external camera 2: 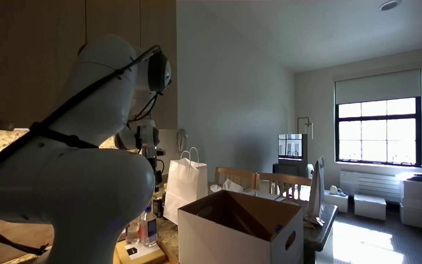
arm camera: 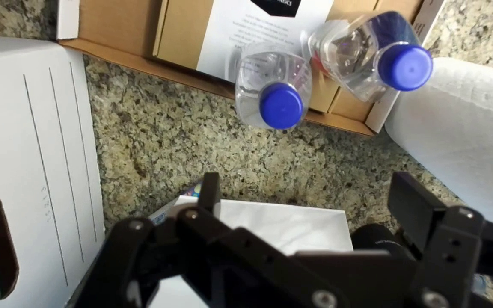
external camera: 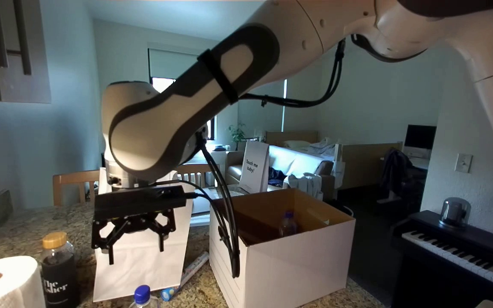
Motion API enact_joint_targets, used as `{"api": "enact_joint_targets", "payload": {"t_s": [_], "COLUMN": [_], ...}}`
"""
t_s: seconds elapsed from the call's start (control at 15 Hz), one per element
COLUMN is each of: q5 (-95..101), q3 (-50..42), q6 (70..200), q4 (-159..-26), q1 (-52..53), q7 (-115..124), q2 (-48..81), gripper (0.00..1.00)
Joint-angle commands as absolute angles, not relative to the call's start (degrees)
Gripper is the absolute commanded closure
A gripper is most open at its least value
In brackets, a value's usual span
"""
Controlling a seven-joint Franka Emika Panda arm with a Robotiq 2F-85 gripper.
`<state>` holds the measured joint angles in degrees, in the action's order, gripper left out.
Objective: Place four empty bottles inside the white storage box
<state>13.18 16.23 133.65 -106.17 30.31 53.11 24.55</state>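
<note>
Seemingly between placements, with gripper [external camera: 136,249] spread and empty beside the white storage box [external camera: 298,269], one bottle [external camera: 288,226] visible inside it, a nearer bottle [arm camera: 274,90] and a farther bottle [arm camera: 370,60] outside; next, likely, to shift over and grasp the nearer.

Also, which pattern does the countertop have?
Speckled beige, brown and black; the countertop shows best in the wrist view.

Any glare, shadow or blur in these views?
In an exterior view, the window is blown out and the sunlit floor glares; in an exterior view, the inside of the white storage box is partly shadowed; in the wrist view, the hand looks slightly soft.
</note>
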Motion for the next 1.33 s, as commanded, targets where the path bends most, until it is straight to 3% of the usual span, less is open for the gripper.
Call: {"api": "enact_joint_targets", "payload": {"t_s": [0.0,1.27], "q5": [11.9,6.7], "q3": [14.8,14.0], "q6": [136.3,136.7], "q4": [-109.0,-107.7], "q1": [30.8,30.5], "q7": [52.7,47.5], "q2": [25.1,30.7], "gripper": [0.00,0.00]}}
